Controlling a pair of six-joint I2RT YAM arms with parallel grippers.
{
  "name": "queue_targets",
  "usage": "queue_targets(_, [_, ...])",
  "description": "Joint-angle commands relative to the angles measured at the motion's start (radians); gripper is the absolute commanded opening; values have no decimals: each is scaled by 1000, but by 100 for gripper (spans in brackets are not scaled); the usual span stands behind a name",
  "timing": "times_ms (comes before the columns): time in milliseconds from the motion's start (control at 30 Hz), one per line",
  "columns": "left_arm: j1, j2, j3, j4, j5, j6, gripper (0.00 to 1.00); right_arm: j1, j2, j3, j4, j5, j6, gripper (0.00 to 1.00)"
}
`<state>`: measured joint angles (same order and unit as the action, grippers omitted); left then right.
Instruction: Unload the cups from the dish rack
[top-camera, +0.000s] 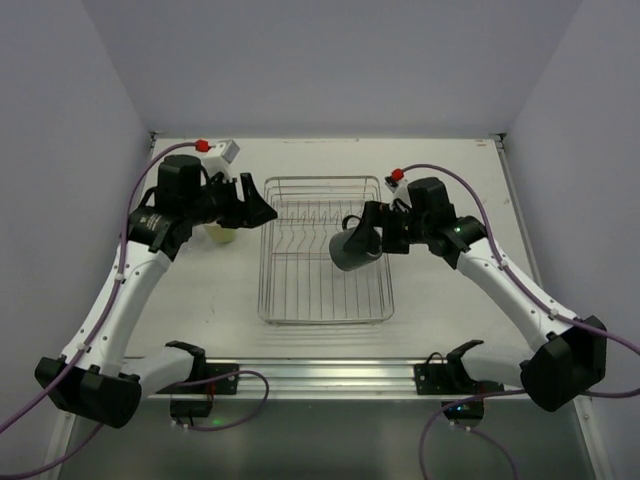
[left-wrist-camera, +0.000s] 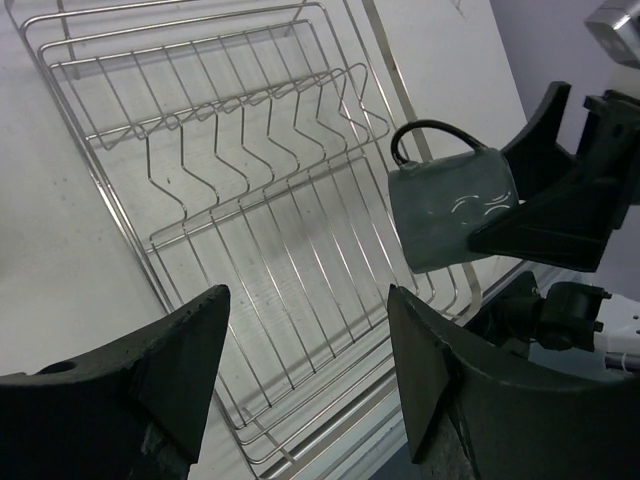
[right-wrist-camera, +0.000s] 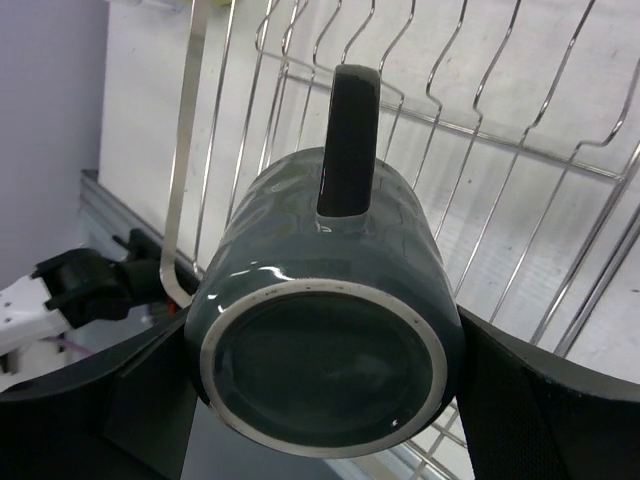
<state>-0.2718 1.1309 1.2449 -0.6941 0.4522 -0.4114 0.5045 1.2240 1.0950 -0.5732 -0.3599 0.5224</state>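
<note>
The top external view looks down from above and behind the arm bases, far enough back to take in the whole tabletop (top-camera: 450, 170), with its near edge at the bottom. The left wrist view sits just behind the left gripper (left-wrist-camera: 305, 300), by the left side of the dish rack (left-wrist-camera: 245, 185), and faces down and rightward across it to the dark mug (left-wrist-camera: 450, 215). The right wrist view sits very near that mug's base, with rack wires behind. All three views share the rack and the mug.

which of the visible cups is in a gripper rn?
The dark grey mug with the handle, clamped in the right gripper over the dish rack. The pale yellow cup stands ungripped on the table, left of the rack.
</note>
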Motion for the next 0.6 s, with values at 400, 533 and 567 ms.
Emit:
queue_targets(400, [-4, -137, -310, 428, 329, -328, 67, -158, 6, -313, 1077, -666, 663, 0])
queue_targets(533, [-10, -187, -398, 547, 333, -432, 66, -158, 34, -385, 1275, -614, 812, 0])
queue_targets(567, [-13, -204, -416, 609, 332, -449, 66, -159, 37, -394, 1336, -599, 852, 0])
